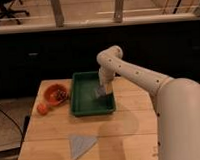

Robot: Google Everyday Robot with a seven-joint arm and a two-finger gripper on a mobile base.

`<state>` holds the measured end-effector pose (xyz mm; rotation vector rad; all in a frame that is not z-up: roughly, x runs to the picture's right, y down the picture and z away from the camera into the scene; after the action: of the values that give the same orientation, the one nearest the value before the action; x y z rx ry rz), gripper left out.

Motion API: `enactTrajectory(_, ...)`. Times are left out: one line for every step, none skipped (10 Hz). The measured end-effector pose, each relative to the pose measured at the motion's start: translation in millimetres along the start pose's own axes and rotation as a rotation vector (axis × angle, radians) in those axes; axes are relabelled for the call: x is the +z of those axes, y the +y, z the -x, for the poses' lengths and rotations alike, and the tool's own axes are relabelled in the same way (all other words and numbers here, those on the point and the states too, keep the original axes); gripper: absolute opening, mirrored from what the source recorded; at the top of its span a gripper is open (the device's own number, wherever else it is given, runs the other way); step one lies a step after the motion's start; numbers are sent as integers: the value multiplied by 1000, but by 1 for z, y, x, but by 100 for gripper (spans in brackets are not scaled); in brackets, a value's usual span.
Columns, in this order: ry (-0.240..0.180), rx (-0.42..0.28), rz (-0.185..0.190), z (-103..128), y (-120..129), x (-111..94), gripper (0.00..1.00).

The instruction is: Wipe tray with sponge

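Camera view showed the gripper (103, 88) above the dark green tray (82, 98), near the tray's right-hand wall as pictured, hanging down from the white arm (130, 72); a pale grey-blue sponge (102, 93) sat at the gripper's tip; whether the gripper was clamped on the sponge or merely over it could not be told. Left of the gripper in the view, just outside the tray, stood a round orange bowl (49, 91); a small orange object (42, 108) lay in front of it, by the bowl's near edge. Well below the gripper, nearer the camera, a flat grey triangular cloth (81, 144) lay on the wooden table (132, 105), apart from the tray.
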<state>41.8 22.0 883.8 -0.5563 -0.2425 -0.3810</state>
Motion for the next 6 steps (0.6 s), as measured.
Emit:
enactTrajectory(1, -2, 6, -1, 0, 1, 0)
enactTrajectory(1, -9, 9, 0, 1, 3, 0)
enactTrajectory(3, -17, 10, 1, 1, 4, 0)
enactTrajectory(3, -23, 10, 2, 1, 6, 0)
enactTrajectory(1, -31, 10, 4, 0, 8, 0)
enactTrajectory(0, -36, 12, 5, 0, 9, 0)
